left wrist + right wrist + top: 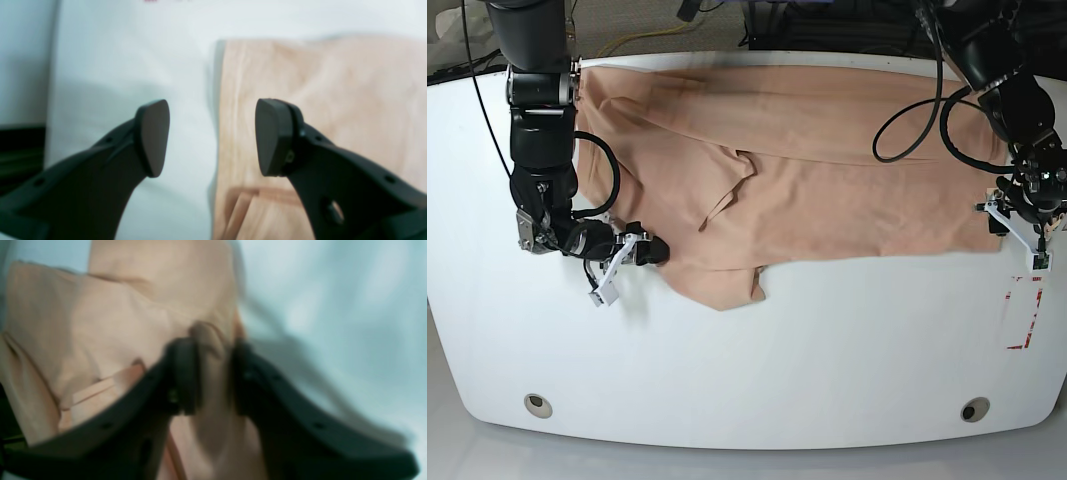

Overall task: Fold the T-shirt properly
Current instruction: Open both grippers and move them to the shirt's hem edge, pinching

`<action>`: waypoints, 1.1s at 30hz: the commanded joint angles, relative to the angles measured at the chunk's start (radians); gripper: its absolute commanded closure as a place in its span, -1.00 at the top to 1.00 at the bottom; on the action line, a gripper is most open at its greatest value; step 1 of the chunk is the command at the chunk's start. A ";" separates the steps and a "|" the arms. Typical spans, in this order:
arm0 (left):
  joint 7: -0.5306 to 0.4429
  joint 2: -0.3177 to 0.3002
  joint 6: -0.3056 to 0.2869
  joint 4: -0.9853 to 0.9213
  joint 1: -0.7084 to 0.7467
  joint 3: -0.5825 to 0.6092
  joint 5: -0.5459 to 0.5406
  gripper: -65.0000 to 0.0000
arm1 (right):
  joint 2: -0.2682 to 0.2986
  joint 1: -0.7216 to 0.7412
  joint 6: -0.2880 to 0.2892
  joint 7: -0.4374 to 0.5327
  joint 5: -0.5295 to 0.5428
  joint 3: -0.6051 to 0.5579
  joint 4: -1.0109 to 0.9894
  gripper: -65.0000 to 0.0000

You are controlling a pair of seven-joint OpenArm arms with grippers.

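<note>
T-shirt [827, 170] spread across the far half of the white table [757, 360] — right gripper [208, 373] pinching a fabric fold; left gripper [211, 136] wide apart over its edge, holding nothing

The left arm [1012, 95] comes down from the far edge on the base view's right, its dark segments bending at the elbow, cables looped beside it. Its wrist points downward and the left gripper [212, 137] hangs there with its jaws spread wide apart, nothing between the two dark pads [153, 136].

The right arm [539, 140] drops along the base view's left side, then turns at the wrist so the right gripper [213, 373] reaches sideways, low over the surface. In the blurred right wrist view its jaws stand close together, pinched on a raised fold of the T-shirt [213, 350] that fills the narrow gap between them.
</note>
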 commanded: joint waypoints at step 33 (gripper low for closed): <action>-0.281 -0.064 -0.097 -0.587 -0.237 0.033 -0.015 -1.00 | 0.012 0.012 0.006 -0.003 0.004 0.002 0.104 -1.00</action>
